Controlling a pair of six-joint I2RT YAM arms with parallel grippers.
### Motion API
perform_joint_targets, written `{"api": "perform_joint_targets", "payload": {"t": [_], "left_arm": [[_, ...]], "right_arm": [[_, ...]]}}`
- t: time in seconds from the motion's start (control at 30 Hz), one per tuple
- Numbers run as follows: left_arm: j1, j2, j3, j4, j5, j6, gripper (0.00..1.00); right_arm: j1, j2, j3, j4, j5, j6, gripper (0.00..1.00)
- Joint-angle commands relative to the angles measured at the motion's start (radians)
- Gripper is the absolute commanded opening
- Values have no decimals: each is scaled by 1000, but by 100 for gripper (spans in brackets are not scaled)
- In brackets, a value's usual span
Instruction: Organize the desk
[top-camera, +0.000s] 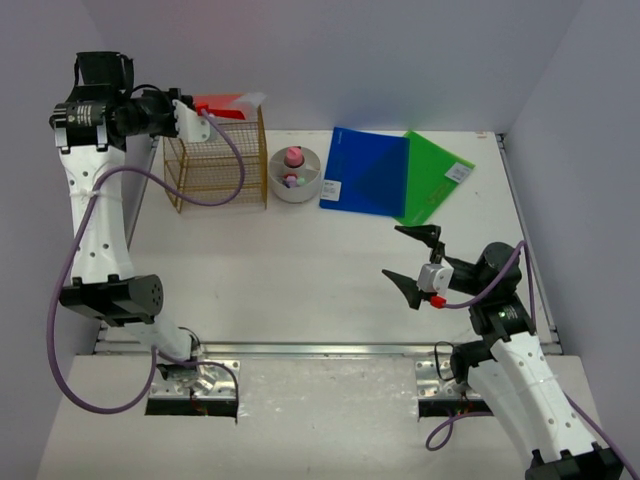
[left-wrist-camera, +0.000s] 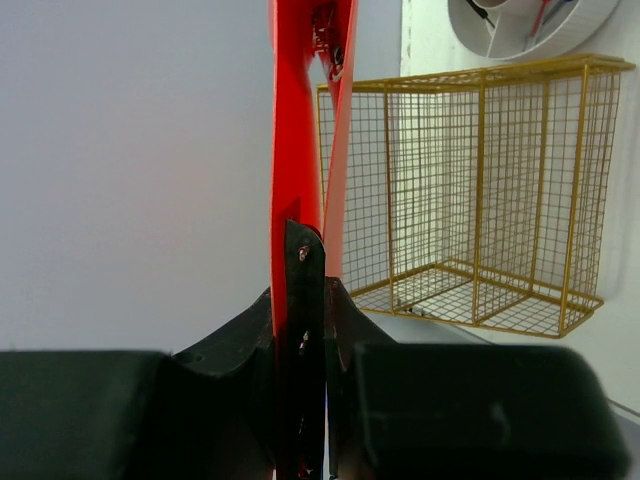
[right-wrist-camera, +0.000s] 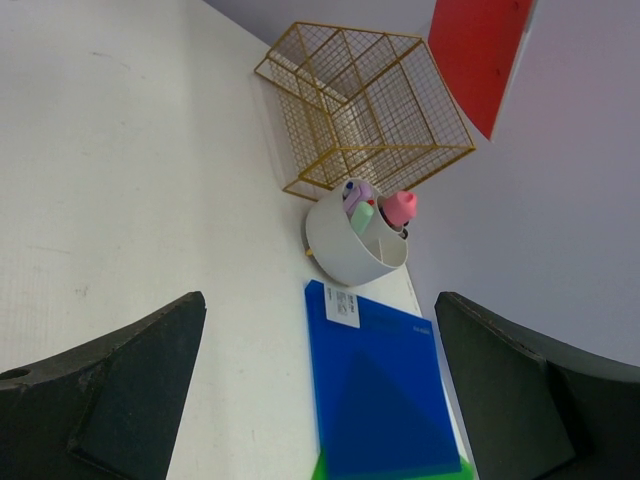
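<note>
The large flat white matte counter (top-camera: 300, 290) forms the floor of the pale-walled enclosure, with a metal rail (top-camera: 320, 349) along its near edge. Along its far edge, left to right:

- A gold wire rack (top-camera: 215, 170).
- Just beside it, a round white divided bowl (top-camera: 295, 195) holding small pink and green items.
- A translucent blue plastic folder (top-camera: 365, 172), overlapping a green plastic folder (top-camera: 440, 175).

The left jaws are closed on a red plastic folder (left-wrist-camera: 297, 120), held up above the rack. The right jaws stand wide open and empty, hovering over the counter's right side, near the folders.
</note>
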Motion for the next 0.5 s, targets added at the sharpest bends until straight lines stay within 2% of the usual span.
{"api": "perform_joint_targets", "payload": {"t": [0.0, 0.47], "left_arm": [[11, -68, -16, -16, 25, 84, 0], [34, -13, -37, 66, -66, 58, 0]], "right_arm": [[4, -2, 5, 3, 10, -7, 99], [3, 3, 7, -9, 8, -14, 99]]}}
